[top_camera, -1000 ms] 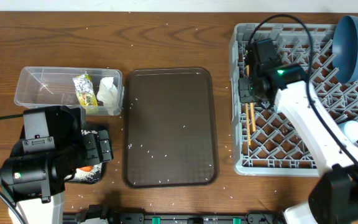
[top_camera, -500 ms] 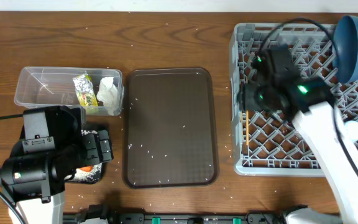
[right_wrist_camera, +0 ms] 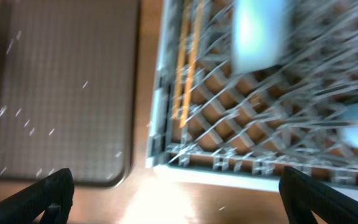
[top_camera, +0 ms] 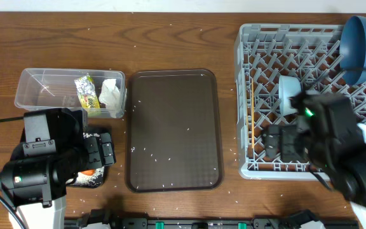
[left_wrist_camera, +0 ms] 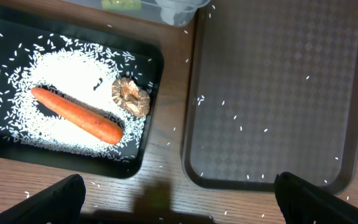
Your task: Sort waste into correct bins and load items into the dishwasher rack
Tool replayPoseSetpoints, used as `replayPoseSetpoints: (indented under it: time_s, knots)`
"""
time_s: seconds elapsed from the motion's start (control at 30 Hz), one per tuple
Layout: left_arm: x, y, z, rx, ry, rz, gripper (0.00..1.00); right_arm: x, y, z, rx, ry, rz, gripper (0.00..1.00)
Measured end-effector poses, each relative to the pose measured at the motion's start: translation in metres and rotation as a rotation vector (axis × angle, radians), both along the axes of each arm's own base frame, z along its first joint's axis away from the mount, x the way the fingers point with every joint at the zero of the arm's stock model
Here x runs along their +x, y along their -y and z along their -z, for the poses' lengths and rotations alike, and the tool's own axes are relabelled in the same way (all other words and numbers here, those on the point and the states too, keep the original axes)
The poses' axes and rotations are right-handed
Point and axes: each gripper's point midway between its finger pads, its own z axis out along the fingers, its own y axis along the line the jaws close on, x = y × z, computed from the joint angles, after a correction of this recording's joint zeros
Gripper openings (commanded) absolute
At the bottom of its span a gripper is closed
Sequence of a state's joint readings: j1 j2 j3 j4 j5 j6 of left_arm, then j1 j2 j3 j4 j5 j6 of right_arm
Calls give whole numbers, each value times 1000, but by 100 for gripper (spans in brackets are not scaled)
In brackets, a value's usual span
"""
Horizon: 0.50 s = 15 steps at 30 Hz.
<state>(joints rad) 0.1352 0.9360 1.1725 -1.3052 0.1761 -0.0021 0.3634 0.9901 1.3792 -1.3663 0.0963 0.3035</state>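
Chopsticks (top_camera: pixel 253 124) lie side by side along the left edge of the grey dishwasher rack (top_camera: pixel 297 30), with the blue plate (top_camera: pixel 359 39) upright in its far right corner and the light-blue cup (top_camera: pixel 289 89) among the pegs; the right gripper (right_wrist_camera: pixel 185 196) hovers over the rack's near-left corner, fingers spread wide and empty. The left gripper (left_wrist_camera: pixel 182 199), likewise spread and empty, hangs at the black tray (left_wrist_camera: pixel 151 59) holding the carrot (left_wrist_camera: pixel 76 115), rice (left_wrist_camera: pixel 61 68) and tan food scrap (left_wrist_camera: pixel 131 98), while the snack wrapper (top_camera: pixel 88 94) and tissue (top_camera: pixel 111 94) rest in the clear tub (top_camera: pixel 43 89).
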Motion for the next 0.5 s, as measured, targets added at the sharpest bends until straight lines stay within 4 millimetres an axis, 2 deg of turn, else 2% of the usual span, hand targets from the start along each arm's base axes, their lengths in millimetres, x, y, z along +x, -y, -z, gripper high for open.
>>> replayPoseSetpoints:
  time_s: [0.1, 0.3, 0.4, 0.47, 0.5]
  knots:
    - [0, 0, 0, 0, 0, 0, 98, -5, 17, -21, -26, 127, 50, 99]
    - [0, 0, 0, 0, 0, 0, 98, 8, 43, -88, -69, 575, 68, 99]
    - [0, 0, 0, 0, 0, 0, 98, 7, 49, -82, -121, 654, 42, 99]
    - [0, 0, 0, 0, 0, 0, 98, 7, 53, -62, -152, 661, 26, 99]
    - [0, 0, 0, 0, 0, 0, 98, 7, 54, -45, -166, 647, 16, 99]
